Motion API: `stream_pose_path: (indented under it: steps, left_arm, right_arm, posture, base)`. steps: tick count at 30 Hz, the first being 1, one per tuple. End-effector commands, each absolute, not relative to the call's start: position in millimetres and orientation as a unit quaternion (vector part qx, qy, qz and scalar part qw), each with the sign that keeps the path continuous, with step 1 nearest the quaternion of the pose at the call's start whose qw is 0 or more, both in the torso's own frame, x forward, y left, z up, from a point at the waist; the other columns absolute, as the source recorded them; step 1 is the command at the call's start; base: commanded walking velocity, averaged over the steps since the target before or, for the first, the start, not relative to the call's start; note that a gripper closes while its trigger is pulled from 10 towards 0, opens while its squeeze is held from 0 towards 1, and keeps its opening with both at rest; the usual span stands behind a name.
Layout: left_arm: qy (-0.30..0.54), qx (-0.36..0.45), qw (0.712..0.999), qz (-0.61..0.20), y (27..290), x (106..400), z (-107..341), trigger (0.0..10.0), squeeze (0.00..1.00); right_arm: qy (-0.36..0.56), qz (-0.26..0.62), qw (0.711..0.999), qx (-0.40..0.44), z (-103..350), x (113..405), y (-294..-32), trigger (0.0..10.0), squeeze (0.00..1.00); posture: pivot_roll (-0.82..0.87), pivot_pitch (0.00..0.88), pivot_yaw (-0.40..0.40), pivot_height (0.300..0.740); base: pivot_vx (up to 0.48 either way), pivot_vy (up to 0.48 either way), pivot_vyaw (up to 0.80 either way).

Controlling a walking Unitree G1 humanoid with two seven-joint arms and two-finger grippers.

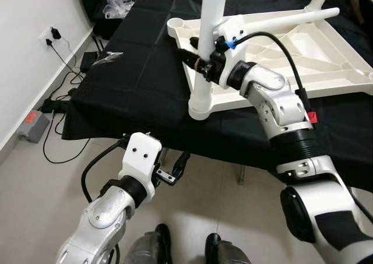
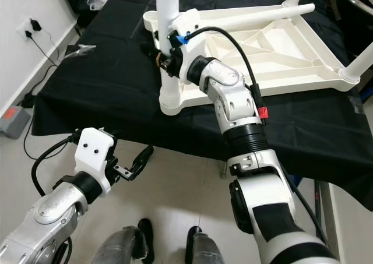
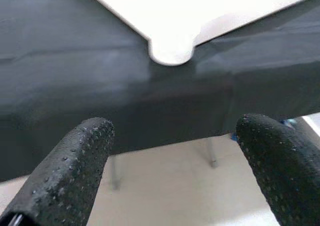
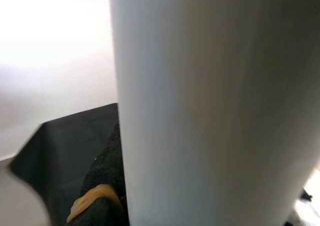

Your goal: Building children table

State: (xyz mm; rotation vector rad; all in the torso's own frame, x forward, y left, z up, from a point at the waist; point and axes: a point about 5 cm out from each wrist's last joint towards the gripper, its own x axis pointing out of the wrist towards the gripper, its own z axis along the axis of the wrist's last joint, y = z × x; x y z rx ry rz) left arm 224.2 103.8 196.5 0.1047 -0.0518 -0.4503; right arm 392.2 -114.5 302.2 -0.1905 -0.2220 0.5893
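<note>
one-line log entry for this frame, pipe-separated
stage: leg fitting | right gripper: shut on white table leg, upright in corner socket | tabletop: upside down on black cloth | left gripper: open, idle below table edge

open gripper [image 3: 170, 171], white tabletop corner [image 3: 172, 54], blk cloth [image 3: 75, 86]

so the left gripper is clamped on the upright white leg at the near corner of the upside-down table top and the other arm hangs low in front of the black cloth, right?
Not quite: the arms are swapped. The right gripper is clamped on the upright white leg at the near corner of the upside-down table top; the left gripper hangs low in front of the black cloth, its fingers apart. The left eye view shows it.
</note>
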Motion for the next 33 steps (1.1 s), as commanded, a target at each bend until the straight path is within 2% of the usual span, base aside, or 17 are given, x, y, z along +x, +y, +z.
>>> stream_pose_path:
  steps: [1,9,16,24,33]
  left_arm:
    - [-0.014,0.056,0.973,-0.223,106.1,222.8,191.7,10.0,0.00]
    - [-0.014,0.056,0.973,-0.224,106.3,222.4,191.8,10.0,0.00]
    - [-0.013,0.056,0.973,-0.225,106.8,223.1,191.3,10.0,0.00]
    - [-0.014,0.055,0.972,-0.227,105.8,222.8,192.3,10.0,0.00]
    - [-0.014,0.058,0.972,-0.227,106.5,222.9,192.4,10.0,0.00]
  right_arm:
    - [0.027,0.234,0.967,-0.092,236.6,399.9,-129.5,10.0,0.00]
    - [0.025,0.166,0.983,-0.074,237.8,404.5,-138.3,10.0,0.00]
    - [0.025,0.070,0.996,-0.046,242.0,411.2,-151.7,10.0,0.00]
    - [0.020,0.011,0.999,-0.024,244.3,413.1,-159.9,10.0,0.00]
    - [0.004,-0.054,0.998,-0.034,244.4,412.8,-169.9,10.0,0.00]
  posture:
    - [0.19,0.326,-0.036,0.740]
    - [0.19,0.328,-0.035,0.740]
    - [0.19,0.330,-0.034,0.740]
    - [0.20,0.333,-0.032,0.740]
    - [0.20,0.331,-0.027,0.740]
  base:
    - [0.000,0.000,0.00]
    - [0.000,0.000,0.00]
    - [0.000,0.000,0.00]
    - [0.000,0.000,0.00]
    - [0.000,0.000,0.00]
